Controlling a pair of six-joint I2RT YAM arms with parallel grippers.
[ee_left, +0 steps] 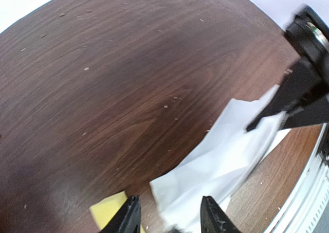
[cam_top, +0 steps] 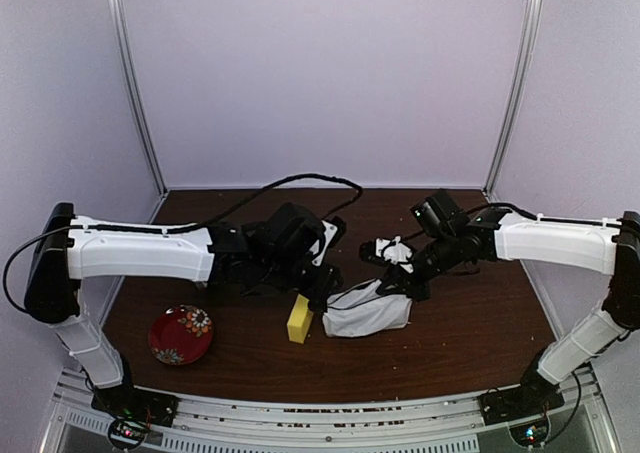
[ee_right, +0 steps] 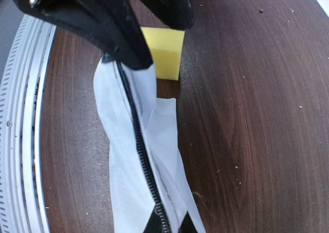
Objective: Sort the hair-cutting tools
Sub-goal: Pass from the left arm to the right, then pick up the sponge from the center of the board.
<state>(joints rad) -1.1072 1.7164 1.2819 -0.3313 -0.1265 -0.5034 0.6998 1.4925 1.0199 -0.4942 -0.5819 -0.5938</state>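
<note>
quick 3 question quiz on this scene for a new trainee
1. True or false: the yellow sponge block stands beside the white pouch.
2. The right claw grips: A the red plate, B the white pouch, C the sponge block.
3. Fill in: the pouch's zipper is ___.
Key: 1 true; 2 B; 3 black.
</note>
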